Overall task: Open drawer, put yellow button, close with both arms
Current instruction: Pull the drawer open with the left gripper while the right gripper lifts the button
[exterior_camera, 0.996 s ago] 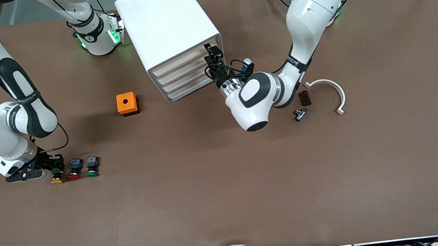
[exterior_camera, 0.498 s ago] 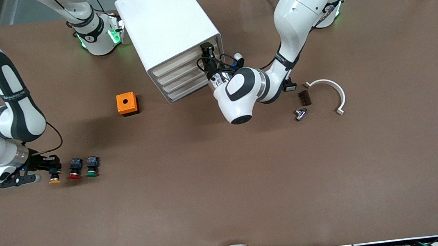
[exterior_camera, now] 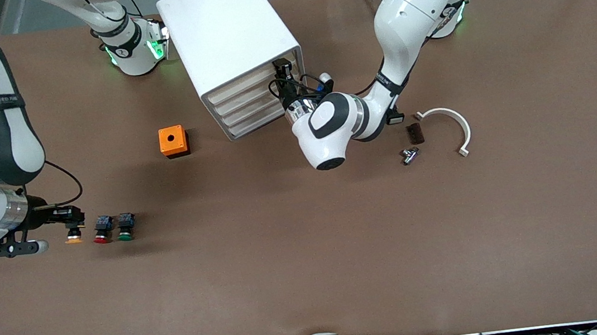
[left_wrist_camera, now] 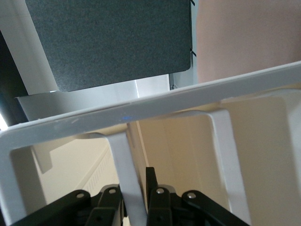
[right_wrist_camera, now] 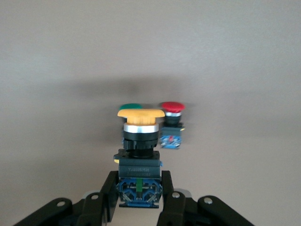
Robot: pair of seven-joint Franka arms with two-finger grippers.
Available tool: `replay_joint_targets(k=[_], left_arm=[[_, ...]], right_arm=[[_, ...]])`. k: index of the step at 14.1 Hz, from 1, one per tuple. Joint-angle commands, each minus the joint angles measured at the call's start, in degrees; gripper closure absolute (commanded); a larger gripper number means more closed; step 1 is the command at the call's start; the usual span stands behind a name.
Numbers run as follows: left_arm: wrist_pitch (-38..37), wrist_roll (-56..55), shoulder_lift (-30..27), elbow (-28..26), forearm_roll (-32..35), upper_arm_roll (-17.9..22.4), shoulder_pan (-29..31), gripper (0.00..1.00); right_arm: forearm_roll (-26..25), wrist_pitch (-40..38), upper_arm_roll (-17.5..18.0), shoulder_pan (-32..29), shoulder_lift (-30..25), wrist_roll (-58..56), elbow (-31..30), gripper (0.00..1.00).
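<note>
At the right arm's end of the table, nearest the front camera, our right gripper (exterior_camera: 70,224) pinches the yellow button (exterior_camera: 73,236) by its dark body, cap pointing away from the wrist. In the right wrist view the fingers (right_wrist_camera: 111,194) press on both sides of the body, and the button hangs clear of the brown table (exterior_camera: 308,256). Just beside it sit the red button (exterior_camera: 101,230) and the green button (exterior_camera: 125,227), on their sides on the table and untouched. We judge that the carry should rise well above those two before swinging toward the cabinet, so the cap does not clip them.

Farther from the camera stands the orange box (exterior_camera: 173,141), with the white cabinet (exterior_camera: 231,46) farther again. Our left gripper (exterior_camera: 283,86) is at the cabinet's front, at the top drawer (exterior_camera: 244,85), which looks shut or barely started. In the left wrist view the fingers (left_wrist_camera: 157,207) are pressed together on a thin white bar of the drawer front (left_wrist_camera: 129,174). A good pull, we judge, runs straight out along the drawer's slides, slow and level, since a sideways tug could drag the whole cabinet. Only with the drawer well out should the button come over it.
</note>
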Motion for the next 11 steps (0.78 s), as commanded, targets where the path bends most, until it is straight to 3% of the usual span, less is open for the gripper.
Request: replay_joint_targets(k=[1,11], left_arm=[[0.06,-0.11,0.39,0.96,-2.15,0.14,2.12,0.85],[0.5,2.01,1.01,2.98,-2.07,0.67,10.74,0.83]], right_arm=[[1.01,-3.45,-0.34,2.68,-3.31,6.53,0.06,1.0],[1.01,-14.17,-0.25,15.15,-8.95,34.29,5.06,1.0]])
